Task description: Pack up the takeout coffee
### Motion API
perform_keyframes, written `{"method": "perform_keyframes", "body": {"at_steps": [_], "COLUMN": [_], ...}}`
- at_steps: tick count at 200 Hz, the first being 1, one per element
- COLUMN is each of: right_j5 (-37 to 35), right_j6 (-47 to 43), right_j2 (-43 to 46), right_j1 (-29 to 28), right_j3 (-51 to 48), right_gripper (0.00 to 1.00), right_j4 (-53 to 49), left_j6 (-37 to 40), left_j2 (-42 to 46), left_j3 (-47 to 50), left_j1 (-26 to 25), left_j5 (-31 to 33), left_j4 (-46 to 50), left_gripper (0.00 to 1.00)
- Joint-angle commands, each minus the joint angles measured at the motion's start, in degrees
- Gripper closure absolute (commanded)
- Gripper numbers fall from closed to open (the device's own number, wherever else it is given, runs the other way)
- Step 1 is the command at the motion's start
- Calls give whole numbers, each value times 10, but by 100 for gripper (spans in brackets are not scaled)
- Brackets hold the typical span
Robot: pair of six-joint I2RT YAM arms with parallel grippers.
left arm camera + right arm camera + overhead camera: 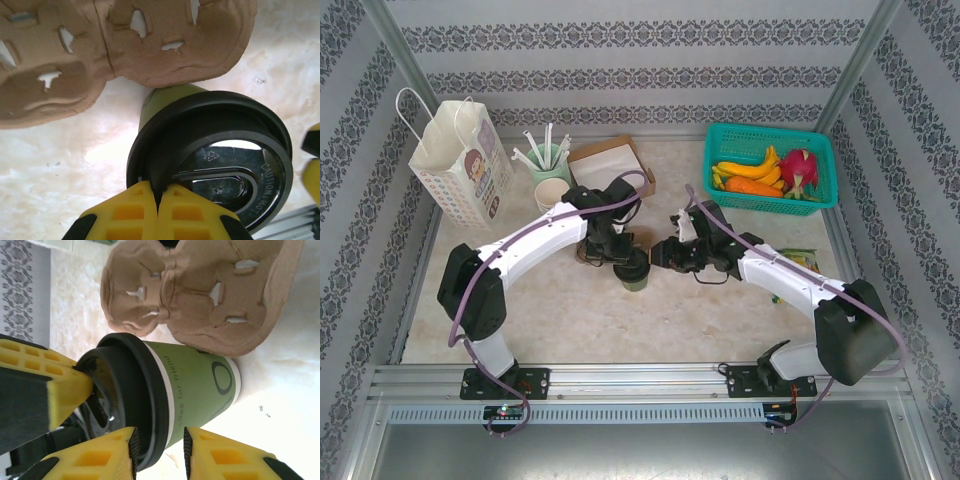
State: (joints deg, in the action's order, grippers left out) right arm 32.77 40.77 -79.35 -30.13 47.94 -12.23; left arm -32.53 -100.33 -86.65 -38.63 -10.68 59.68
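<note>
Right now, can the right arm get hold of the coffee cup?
Probably yes. The right gripper stands open astride the lid rim of the takeout coffee, nothing between. The left gripper pinches the rim elsewhere, leaving room.

The small paper takeout coffee cup [200, 390] is olive-green with dark lettering, a white band and a round black plastic lid [165, 135]. The moulded pulp carrier [210, 295] is brown. Left gripper [159, 194] and right gripper [159, 440] have yellow fingers. Far right, a teal plastic basket [770, 130] holds yellow bananas [748, 167], an orange carrot [755, 187] and a pink dragon fruit [798, 170].
</note>
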Motion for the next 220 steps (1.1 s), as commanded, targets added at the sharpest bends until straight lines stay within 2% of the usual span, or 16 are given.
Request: {"method": "perform_keyframes", "body": {"at_steps": [1, 38, 93, 143, 220], "right_j5": [42, 48, 62, 86, 103], "right_j6": [22, 23, 33, 29, 36], "right_j2": [-7, -44, -95, -122, -182], "right_j1": [14, 22, 35, 28, -3], "right_j3": [24, 54, 102, 102, 105], "right_gripper": [65, 58, 59, 58, 58], "right_j4": [-1, -16, -53, -59, -36], "left_j6": [36, 78, 121, 121, 97], "left_j2": [-7, -20, -46, -48, -56], "left_j3": [-31, -56, -82, -59, -24], "left_j1": [-8, -15, -16, -16, -24], "left_j5": [38, 30, 12, 21, -18], "left_j4": [49, 53, 87, 70, 10], "left_gripper": [100, 100, 100, 100, 100]}}
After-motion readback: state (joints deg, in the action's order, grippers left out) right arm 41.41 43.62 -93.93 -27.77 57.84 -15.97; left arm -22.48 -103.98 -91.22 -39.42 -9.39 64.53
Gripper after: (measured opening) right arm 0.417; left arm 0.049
